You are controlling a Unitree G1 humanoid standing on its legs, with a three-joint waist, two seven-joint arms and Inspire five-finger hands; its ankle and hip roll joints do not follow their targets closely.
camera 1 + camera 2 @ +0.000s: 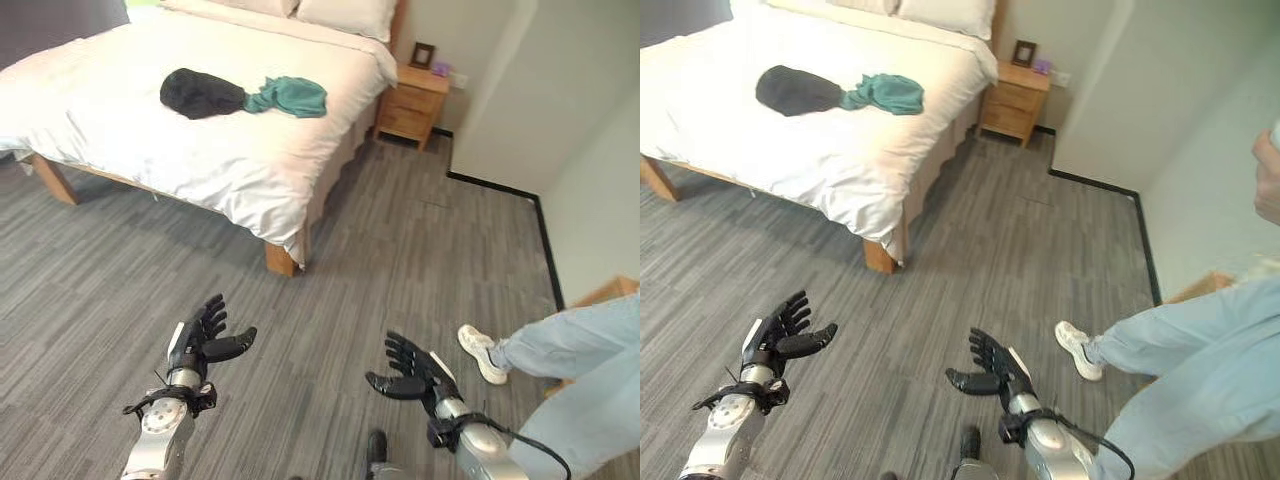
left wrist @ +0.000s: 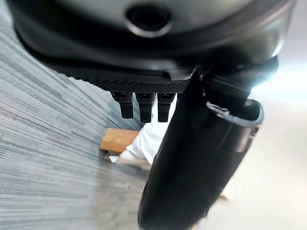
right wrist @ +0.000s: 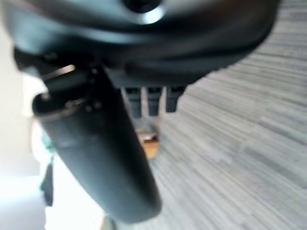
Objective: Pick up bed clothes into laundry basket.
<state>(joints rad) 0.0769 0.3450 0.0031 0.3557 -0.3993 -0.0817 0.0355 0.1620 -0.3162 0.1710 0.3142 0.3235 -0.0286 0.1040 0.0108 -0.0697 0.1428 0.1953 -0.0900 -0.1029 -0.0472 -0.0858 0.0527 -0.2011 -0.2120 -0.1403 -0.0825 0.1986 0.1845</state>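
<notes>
A black garment [image 1: 200, 93] and a teal garment [image 1: 292, 96] lie side by side, touching, on the white bed [image 1: 150, 140] at the far left. My left hand [image 1: 203, 338] hovers over the grey floor well short of the bed, fingers straight and spread, holding nothing. My right hand [image 1: 412, 372] floats at the same height to the right, also open and empty. In the left wrist view the left hand's fingers [image 2: 140, 106] point toward the bed's wooden leg [image 2: 117, 139]. A little teal cloth [image 3: 46, 142] shows past the thumb in the right wrist view.
A wooden nightstand [image 1: 412, 103] with a small picture frame [image 1: 422, 54] stands beside the bed against the far wall. A person's leg in light jeans [image 1: 570, 380] and white shoe [image 1: 482, 352] stand at my right. A white wall corner [image 1: 500, 120] juts in at the right.
</notes>
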